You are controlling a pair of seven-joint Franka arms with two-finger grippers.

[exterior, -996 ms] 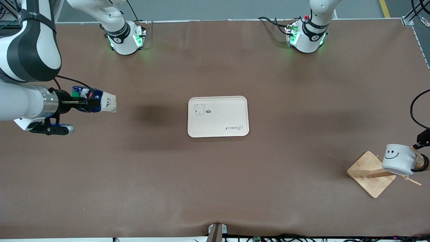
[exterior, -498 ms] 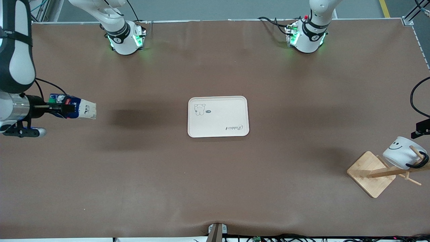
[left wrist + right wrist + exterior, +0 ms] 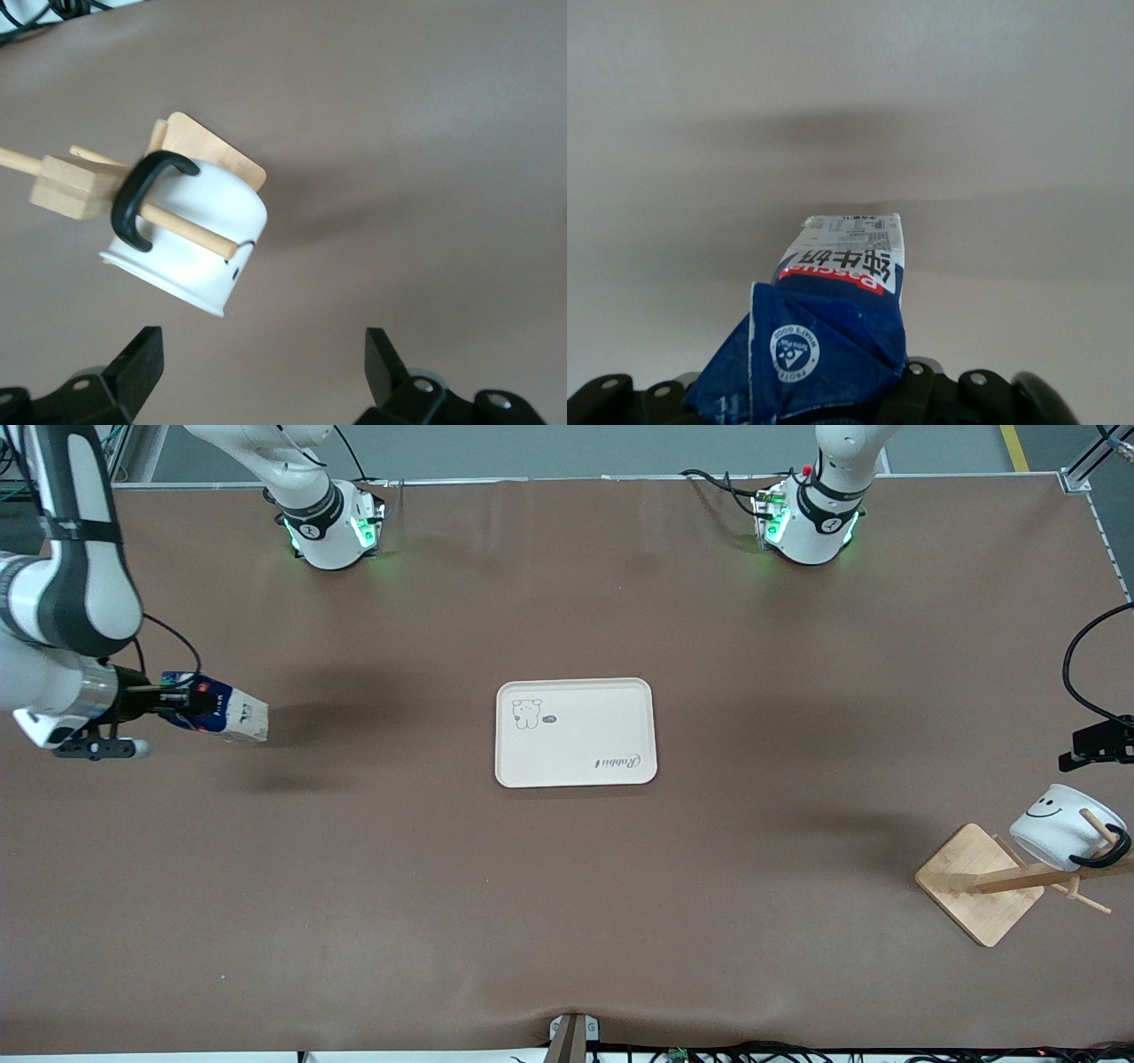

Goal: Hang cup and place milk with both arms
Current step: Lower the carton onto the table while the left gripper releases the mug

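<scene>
The cup (image 3: pixel 1059 834), white with a black smiley, hangs by its black handle (image 3: pixel 140 200) on a peg of the wooden rack (image 3: pixel 979 883) at the left arm's end of the table. My left gripper (image 3: pixel 1097 746) is open and empty, apart from the cup; in the left wrist view (image 3: pixel 264 367) the cup (image 3: pixel 199 235) lies past its fingertips. My right gripper (image 3: pixel 173 701) is shut on the milk (image 3: pixel 221 715) and holds the blue and white carton upright over the table at the right arm's end. The right wrist view shows the milk (image 3: pixel 833 310) sticking out of the right gripper (image 3: pixel 824 409).
A cream tray (image 3: pixel 576 732) with a bear print lies at the table's middle, between the milk and the rack. The rack's pegs (image 3: pixel 1085 902) stick out toward the table's edge. Both arm bases (image 3: pixel 328 527) glow green.
My left gripper let go of the cup, which now hangs on the peg, and drew away from it. My right arm swung the milk outward, then slightly back toward the tray.
</scene>
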